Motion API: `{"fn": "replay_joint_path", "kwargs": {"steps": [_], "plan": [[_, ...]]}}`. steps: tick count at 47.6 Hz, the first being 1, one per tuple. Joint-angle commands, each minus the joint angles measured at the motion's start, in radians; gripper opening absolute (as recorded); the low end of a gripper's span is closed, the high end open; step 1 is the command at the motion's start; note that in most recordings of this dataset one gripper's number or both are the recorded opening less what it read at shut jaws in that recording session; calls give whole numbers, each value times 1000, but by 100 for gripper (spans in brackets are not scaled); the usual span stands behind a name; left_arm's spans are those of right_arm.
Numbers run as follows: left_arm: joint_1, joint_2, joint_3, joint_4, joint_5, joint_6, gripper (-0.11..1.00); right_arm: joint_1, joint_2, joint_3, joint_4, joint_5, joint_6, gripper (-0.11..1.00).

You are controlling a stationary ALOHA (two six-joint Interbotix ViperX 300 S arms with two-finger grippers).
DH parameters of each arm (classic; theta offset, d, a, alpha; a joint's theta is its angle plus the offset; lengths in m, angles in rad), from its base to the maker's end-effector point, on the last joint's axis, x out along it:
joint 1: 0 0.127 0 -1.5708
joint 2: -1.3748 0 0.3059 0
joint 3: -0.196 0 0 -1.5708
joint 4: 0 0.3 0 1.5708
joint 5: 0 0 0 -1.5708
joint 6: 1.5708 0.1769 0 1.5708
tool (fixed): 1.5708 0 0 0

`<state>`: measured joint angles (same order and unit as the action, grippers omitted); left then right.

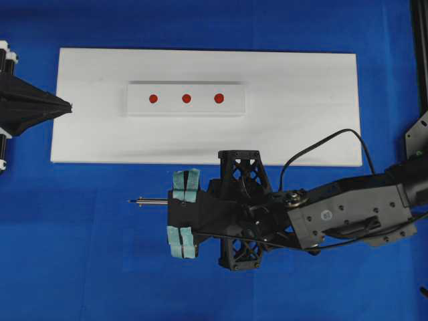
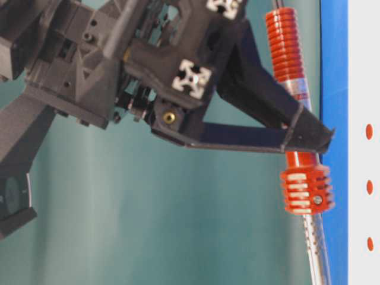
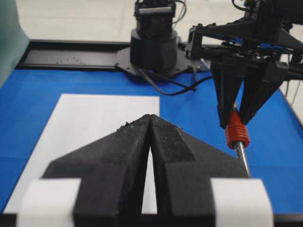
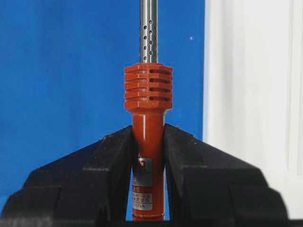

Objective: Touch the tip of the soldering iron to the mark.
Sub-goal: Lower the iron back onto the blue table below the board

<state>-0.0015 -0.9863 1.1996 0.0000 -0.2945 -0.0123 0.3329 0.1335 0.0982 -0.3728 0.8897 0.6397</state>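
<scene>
Soldering iron held clear of the white board, tip not yet at the mark.

Left gripper (image 1: 67,105) rests with jaws together, empty, at the white board's (image 1: 301,134) left edge. The mark (image 1: 186,98), middle of three red dots, lies on that board. The right gripper (image 4: 148,156) clamps the soldering iron (image 4: 147,118) below the board's near edge; shaft parallel to the board's long side, tip (image 1: 131,200) pointing left. The mark lies up-screen and rightward of the tip; the right arm is nearer.
</scene>
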Motion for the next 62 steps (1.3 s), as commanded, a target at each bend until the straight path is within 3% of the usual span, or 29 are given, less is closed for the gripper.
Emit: {"fn": "replay_joint_path", "kwargs": {"steps": [1,20,37,47,62], "plan": [[0,5,-11,2,-11,-2,0,0,-15,-23,-2,-8,-2,7],[0,2,-11,3,-11,-2,0,0,0,31,3,-52,12,7],[0,2,-11,3,-11,-3,0,-2,66,115,18,-273,23,7],[0,2,-11,2,-11,-3,0,-8,120,164,14,-402,72,7],[-2,2,-9,2,-11,-3,0,-12,216,192,17,-535,91,7]]}}
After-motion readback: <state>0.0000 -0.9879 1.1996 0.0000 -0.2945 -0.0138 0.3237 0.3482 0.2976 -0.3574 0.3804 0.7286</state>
